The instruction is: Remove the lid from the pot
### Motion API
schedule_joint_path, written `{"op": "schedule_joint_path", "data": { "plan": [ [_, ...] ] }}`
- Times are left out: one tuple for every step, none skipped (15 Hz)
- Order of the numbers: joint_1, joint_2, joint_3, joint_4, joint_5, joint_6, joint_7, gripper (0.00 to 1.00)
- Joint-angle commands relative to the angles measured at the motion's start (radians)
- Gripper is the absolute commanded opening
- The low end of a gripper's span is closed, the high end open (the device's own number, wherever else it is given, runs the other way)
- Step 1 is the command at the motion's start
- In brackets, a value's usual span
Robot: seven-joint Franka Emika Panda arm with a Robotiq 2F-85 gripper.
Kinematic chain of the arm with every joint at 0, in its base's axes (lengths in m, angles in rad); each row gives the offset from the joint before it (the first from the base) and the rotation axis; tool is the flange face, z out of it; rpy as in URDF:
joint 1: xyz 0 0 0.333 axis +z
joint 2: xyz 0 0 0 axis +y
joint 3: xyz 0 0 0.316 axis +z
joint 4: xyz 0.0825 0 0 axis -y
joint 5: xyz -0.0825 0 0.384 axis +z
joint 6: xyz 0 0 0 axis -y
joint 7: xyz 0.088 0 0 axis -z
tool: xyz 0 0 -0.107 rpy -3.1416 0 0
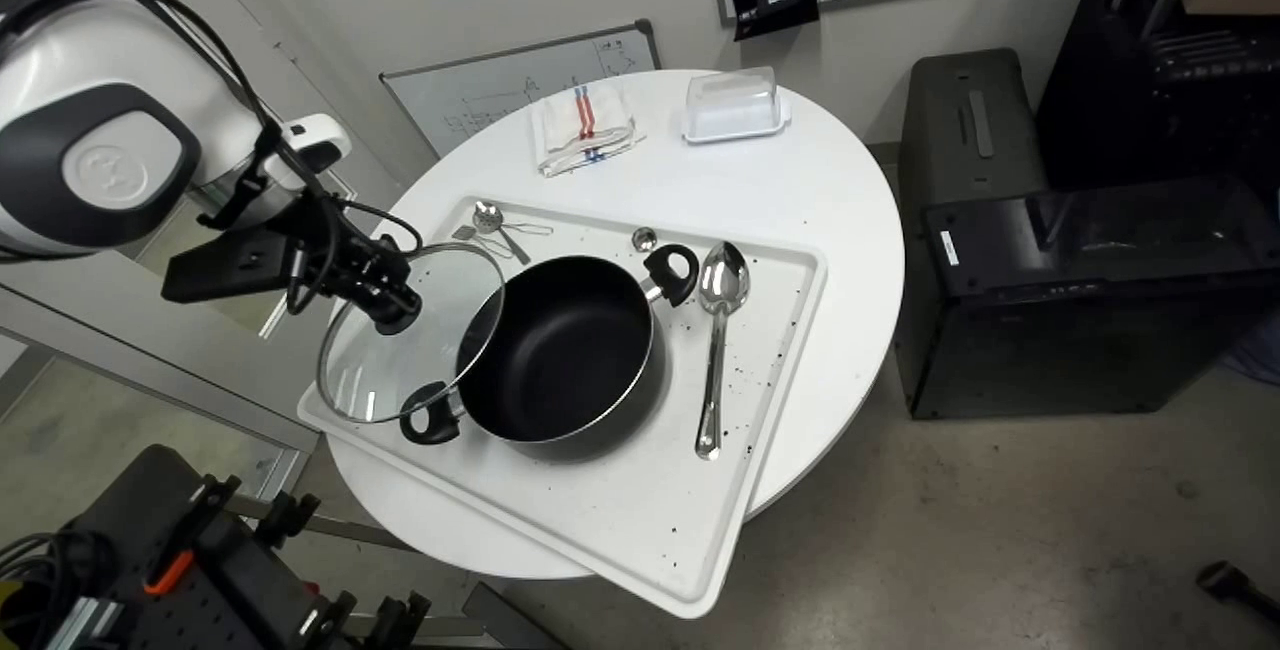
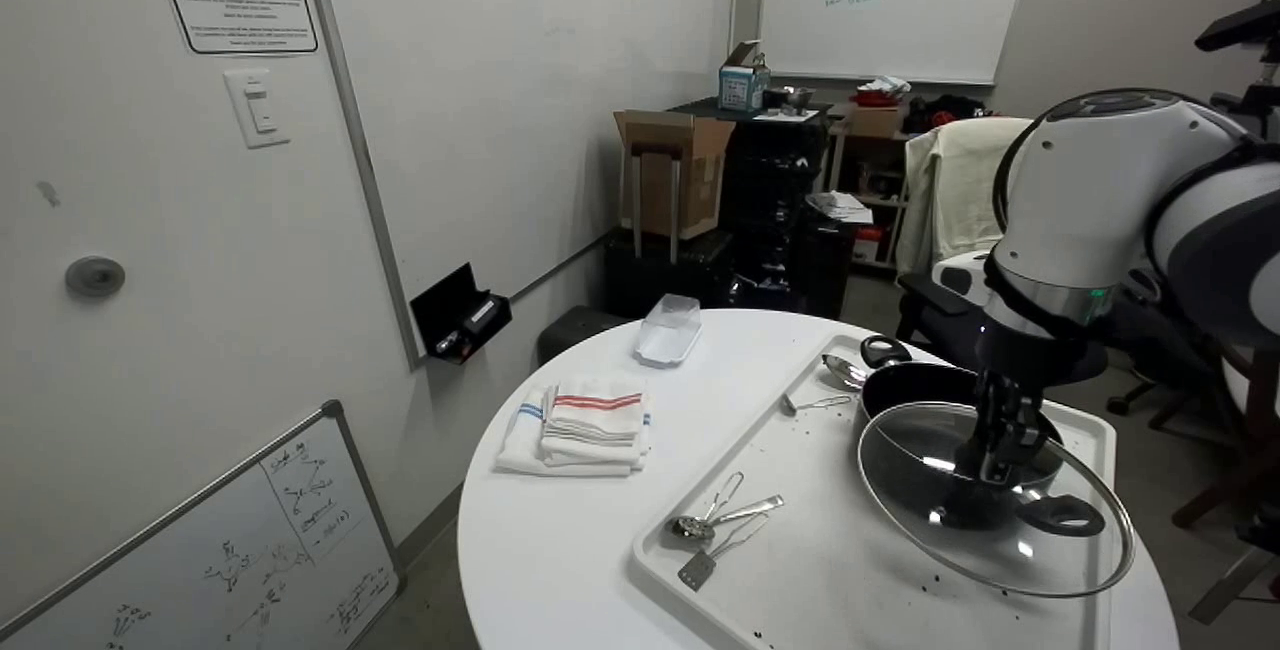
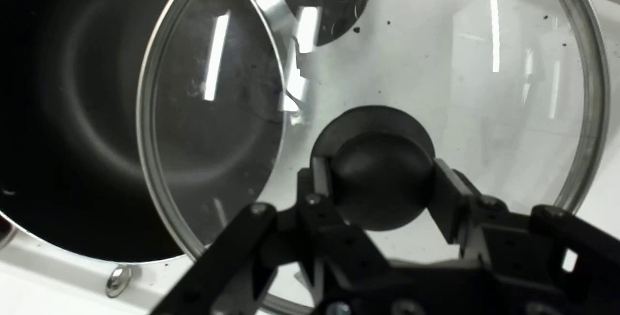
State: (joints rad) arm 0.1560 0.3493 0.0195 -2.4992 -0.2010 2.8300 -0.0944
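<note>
1. Knob (image 3: 382, 186) pinched between the jaws; the lid (image 1: 440, 345) hangs off-centre, partly over the pot (image 1: 570, 360), towards the edge of the table (image 1: 840, 230) on the arm's (image 1: 115, 80) side.
2. The knob is rounded and smooth-looking — an uneven pinch could let the lid twist or drop.
3. Lowering here would probably land glass on the pot's handle (image 1: 435, 437), which lies beneath it; the gap I cannot judge.
4. Clear disc, thin metal rim (image 3: 147, 104); round black pot — dull inside, looped handles.
</note>
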Motion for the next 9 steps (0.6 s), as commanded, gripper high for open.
{"op": "schedule_joint_path", "data": {
  "plan": [
    [0.078, -0.011, -0.002, -0.002, -0.073, 0.013, 0.059, 0.25],
    [0.089, -0.002, 0.005, 0.006, -0.076, 0.011, 0.061, 0.25],
    [0.100, 0.010, 0.009, 0.015, -0.082, 0.018, 0.064, 0.25],
    [0.106, 0.021, 0.015, 0.025, -0.080, 0.016, 0.061, 0.25],
    [0.109, 0.040, 0.022, 0.039, -0.076, 0.022, 0.056, 0.25],
    [0.113, 0.052, 0.025, 0.048, -0.074, 0.024, 0.054, 0.25],
    [0.117, 0.070, 0.027, 0.062, -0.073, 0.029, 0.052, 0.25],
    [0.120, 0.083, 0.028, 0.073, -0.073, 0.033, 0.051, 0.25],
    [0.125, 0.099, 0.028, 0.086, -0.074, 0.043, 0.051, 0.25]
  ]
}}
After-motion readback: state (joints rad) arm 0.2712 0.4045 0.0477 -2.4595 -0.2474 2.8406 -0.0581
